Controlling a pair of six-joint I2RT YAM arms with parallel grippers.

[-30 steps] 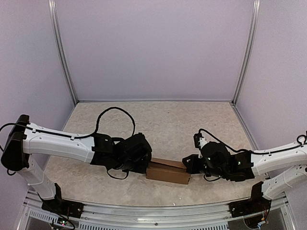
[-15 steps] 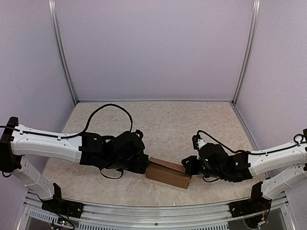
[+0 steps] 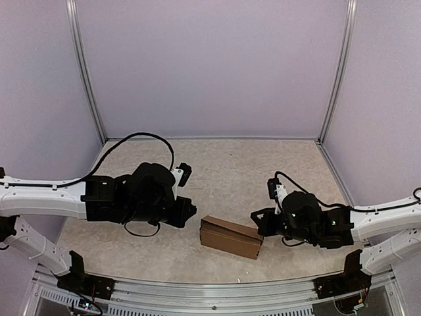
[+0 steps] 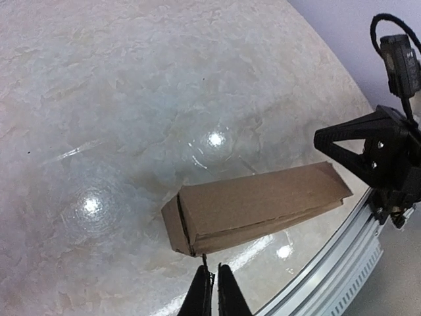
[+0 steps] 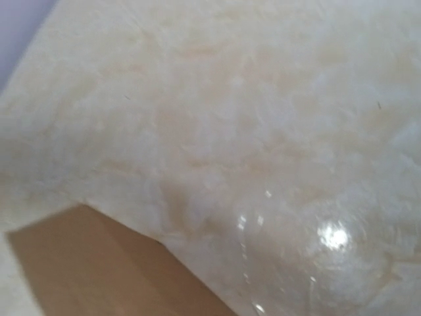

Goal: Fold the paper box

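Scanning for print first, we read nothing legible anywhere: the paper box [image 3: 230,237] is plain brown cardboard on every face that shows, and the arms are bare white and black. The box is folded up into a small oblong and lies on its long side on the mottled beige table [image 3: 230,164], close to the metal rail [image 3: 210,289] at the near edge, between the two grippers and slightly askew to that rail. In the left wrist view the box [image 4: 256,204] shows a closed left end with a dark slit down it, a long seam running along the lower front edge, and an angled corner at its right end; from above, the top flap sits a little proud, with a thin shadow line under it. The left gripper [image 3: 191,210] sits just beside the box's left end, apart from it; its fingers [image 4: 200,296] are pressed nearly together with only a sliver of gap and hold nothing. The right gripper [image 3: 256,220] is at the box's right end, closed tight; we cannot tell whether it pinches any cardboard. The right wrist view is blurred and shows only table and a brown corner of the box [image 5: 85,263].
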